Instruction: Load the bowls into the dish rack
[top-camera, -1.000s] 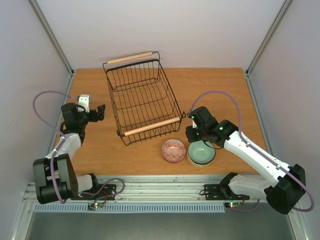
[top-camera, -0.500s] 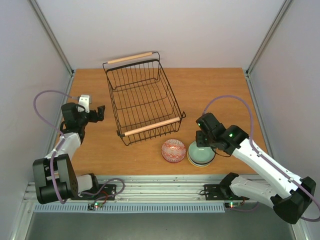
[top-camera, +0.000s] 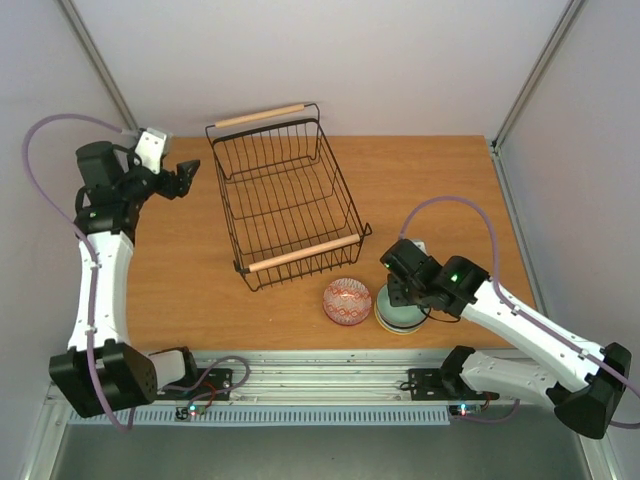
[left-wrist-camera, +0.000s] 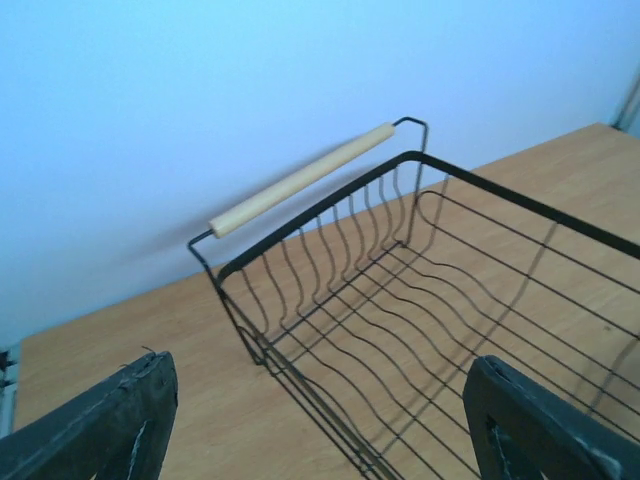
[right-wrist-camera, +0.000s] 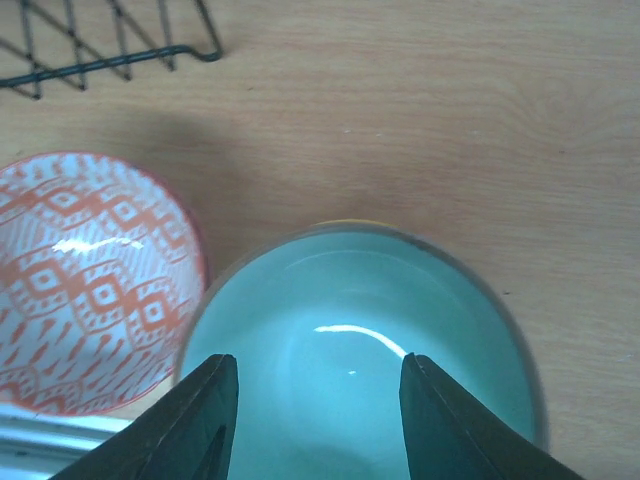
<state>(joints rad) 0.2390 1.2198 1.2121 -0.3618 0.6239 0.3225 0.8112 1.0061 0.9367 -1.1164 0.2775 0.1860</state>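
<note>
The black wire dish rack (top-camera: 285, 205) with two wooden handles stands empty at mid table; it also shows in the left wrist view (left-wrist-camera: 420, 290). A red-patterned bowl (top-camera: 347, 301) sits in front of it, touching a mint green bowl (top-camera: 398, 318) on its right. In the right wrist view the mint bowl (right-wrist-camera: 360, 340) fills the middle, with a yellow rim of another bowl (right-wrist-camera: 340, 225) showing under it and the red bowl (right-wrist-camera: 90, 285) at left. My right gripper (top-camera: 399, 293) is open, its fingers low over the mint bowl (right-wrist-camera: 320, 400). My left gripper (top-camera: 182, 178) is open and empty, raised by the rack's far-left corner (left-wrist-camera: 320, 430).
The rack's near right corner (right-wrist-camera: 120, 45) lies just beyond the two bowls. The table's front edge and the metal rail (top-camera: 330, 365) run close in front of the bowls. Side walls and frame posts (top-camera: 105, 75) bound the table.
My left arm has lifted and swung back toward the rack's far-left corner. My right gripper has moved nearer the mint bowl.
</note>
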